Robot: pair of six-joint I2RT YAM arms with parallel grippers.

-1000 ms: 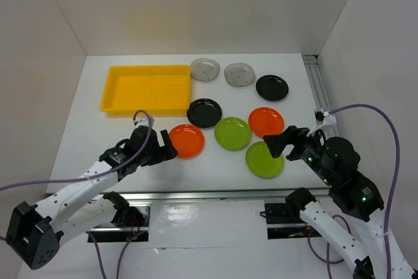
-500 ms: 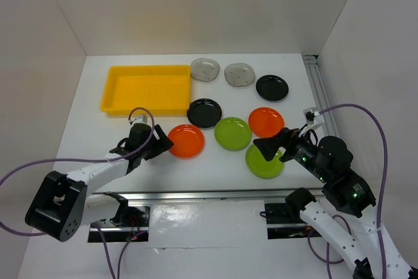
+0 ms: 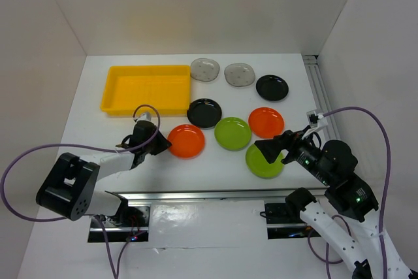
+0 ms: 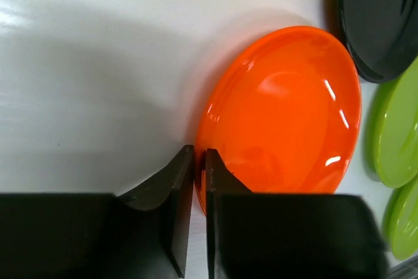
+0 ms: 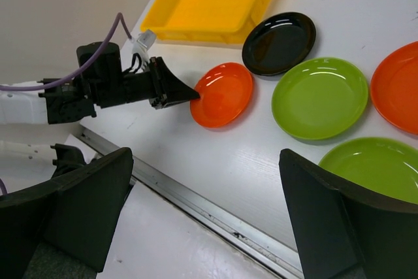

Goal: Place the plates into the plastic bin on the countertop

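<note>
Rim pinch first: my left gripper (image 4: 199, 155) is narrowed onto the edge of the round orange plate (image 4: 281, 115), since it lies flat on the white surface (image 3: 98, 138), near the shallow yellow plastic bin (image 3: 145, 68); right gripper (image 5: 204, 153) hangs wide, empty.

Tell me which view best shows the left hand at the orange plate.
Left wrist: the fingers straddle the plate's rim, nearly shut. Top external shows only the hand at its edge; right wrist, both from afar.
</note>
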